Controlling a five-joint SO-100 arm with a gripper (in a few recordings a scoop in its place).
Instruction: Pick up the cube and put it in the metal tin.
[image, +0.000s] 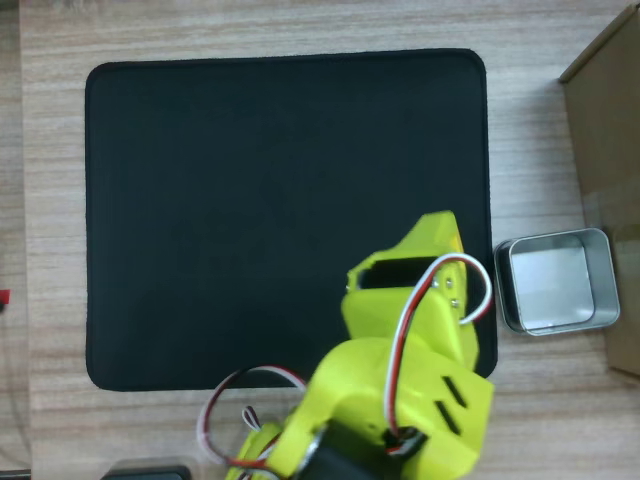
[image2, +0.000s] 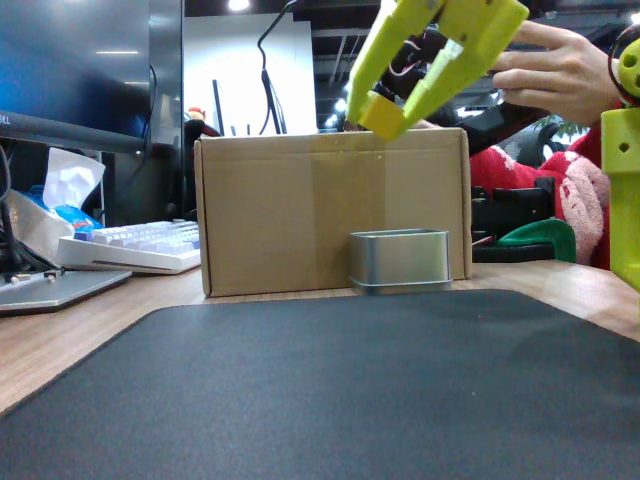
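My lime-yellow gripper (image2: 388, 108) hangs high in the air, above the brown box's top edge in the fixed view. Its fingers are closed on a small bright yellow block at the tips, the cube (image2: 381, 116). In the overhead view the gripper (image: 440, 228) is over the right edge of the black mat, left of the tin. The metal tin (image: 555, 281), silver with low walls and rounded corners, stands empty on the wooden table just right of the mat. In the fixed view the tin (image2: 400, 259) sits in front of the box, below the gripper.
A brown cardboard box (image: 612, 150) stands right beside and behind the tin (image2: 300, 215). The black mat (image: 280, 200) covers most of the table. A keyboard (image2: 135, 246) and a tissue pack (image2: 70, 180) lie off to the left.
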